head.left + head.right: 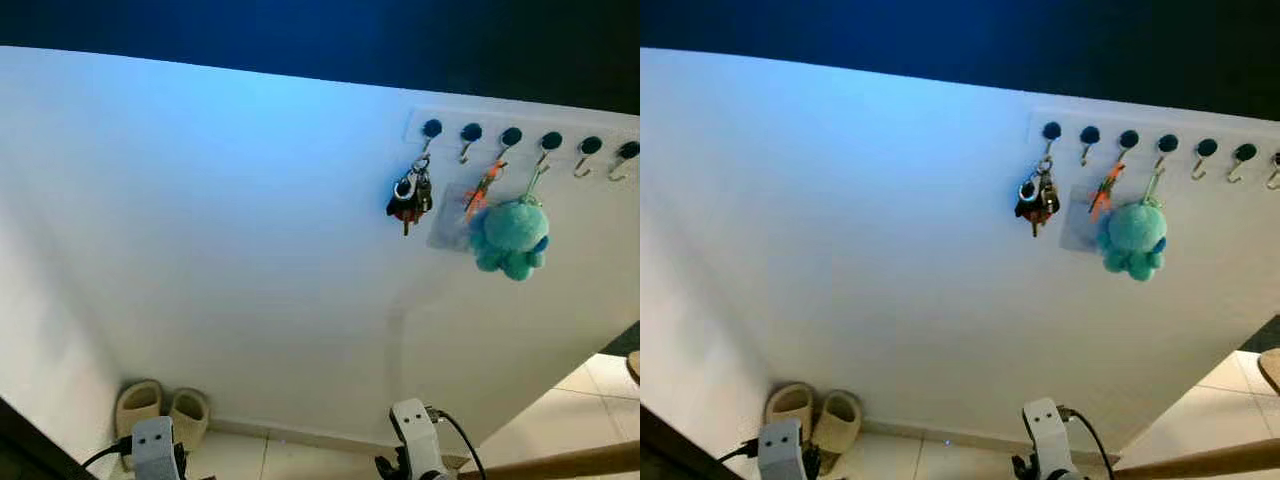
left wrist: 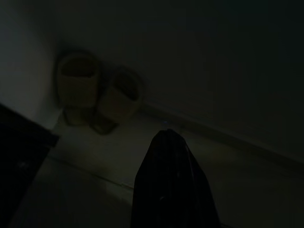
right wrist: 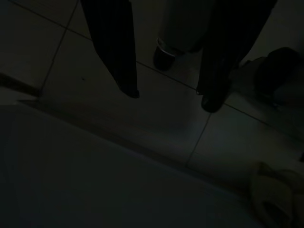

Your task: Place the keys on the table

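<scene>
The keys [image 1: 410, 197], a dark bunch with a silver ring, hang from the leftmost black hook of a white rack [image 1: 520, 132] high on the white wall. Both silver arms hang low at the picture's bottom edge, the left arm [image 1: 155, 445] and the right arm [image 1: 415, 438], far below the keys. In the dark left wrist view the left gripper [image 2: 166, 135] points at the floor with its fingers together and nothing in them. The right gripper [image 3: 171, 97] hangs over floor tiles, its two black fingers [image 3: 116, 52] wide apart and empty.
A teal plush octopus [image 1: 510, 237] and an orange tag [image 1: 483, 188] hang on hooks right of the keys. A pair of beige slippers [image 1: 160, 410] lies against the wall at the lower left. A wooden edge [image 1: 565, 462] crosses the lower right over pale floor tiles [image 1: 595, 385].
</scene>
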`<state>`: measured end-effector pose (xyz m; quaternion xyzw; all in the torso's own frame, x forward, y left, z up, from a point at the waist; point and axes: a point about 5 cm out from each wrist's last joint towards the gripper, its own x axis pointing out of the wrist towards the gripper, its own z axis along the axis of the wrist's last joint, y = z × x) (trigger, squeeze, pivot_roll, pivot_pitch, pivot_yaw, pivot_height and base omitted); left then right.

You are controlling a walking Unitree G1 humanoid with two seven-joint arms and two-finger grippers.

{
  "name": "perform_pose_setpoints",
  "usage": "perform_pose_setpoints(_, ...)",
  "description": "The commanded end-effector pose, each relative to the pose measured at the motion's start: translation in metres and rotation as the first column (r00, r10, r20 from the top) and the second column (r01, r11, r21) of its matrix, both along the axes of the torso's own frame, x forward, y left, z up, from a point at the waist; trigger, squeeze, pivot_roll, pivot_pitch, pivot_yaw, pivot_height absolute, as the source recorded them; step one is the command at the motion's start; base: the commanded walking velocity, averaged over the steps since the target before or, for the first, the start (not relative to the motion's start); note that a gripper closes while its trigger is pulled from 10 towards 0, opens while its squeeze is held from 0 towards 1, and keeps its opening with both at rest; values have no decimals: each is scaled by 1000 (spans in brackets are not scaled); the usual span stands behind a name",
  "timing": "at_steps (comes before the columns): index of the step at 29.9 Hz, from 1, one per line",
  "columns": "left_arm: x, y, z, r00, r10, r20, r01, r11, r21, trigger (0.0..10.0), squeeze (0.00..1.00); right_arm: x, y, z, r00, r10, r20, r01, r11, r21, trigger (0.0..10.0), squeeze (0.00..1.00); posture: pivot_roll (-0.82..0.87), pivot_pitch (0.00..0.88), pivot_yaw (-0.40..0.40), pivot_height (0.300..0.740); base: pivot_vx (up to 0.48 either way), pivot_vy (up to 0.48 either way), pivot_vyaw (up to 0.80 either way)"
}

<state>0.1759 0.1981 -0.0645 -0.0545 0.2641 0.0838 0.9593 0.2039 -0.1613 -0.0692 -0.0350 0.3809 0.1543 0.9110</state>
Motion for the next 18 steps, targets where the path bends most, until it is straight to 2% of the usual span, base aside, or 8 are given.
perform_pose_setpoints(1,-2,-2,-1,1000,-21,-10,22,1000,15,10000,0,-3,-3,-1,1000,-9,-9,9,1000,-5,10000,0,78,41,-81,740,0,-480,0)
perform_pose_setpoints(5,-2,-2,-2,1000,-9,-14,9,1000,1,10000,0,-4,-3,-2,1000,-9,-11,9,1000,-5,10000,0,77,36,-79,740,0,-480,0)
perform_pose_setpoints(8,-3,-1,-3,1000,18,-22,-19,1000,-19,10000,0,-4,-3,-2,1000,-10,-12,10,1000,-5,10000,0,75,32,-76,740,0,0,0)
perform_pose_setpoints(18,-3,3,-3,999,22,-32,-22,1000,2,10000,0,-6,-3,-3,1000,-11,-12,11,1000,-8,10000,0,76,26,-72,740,0,0,0)
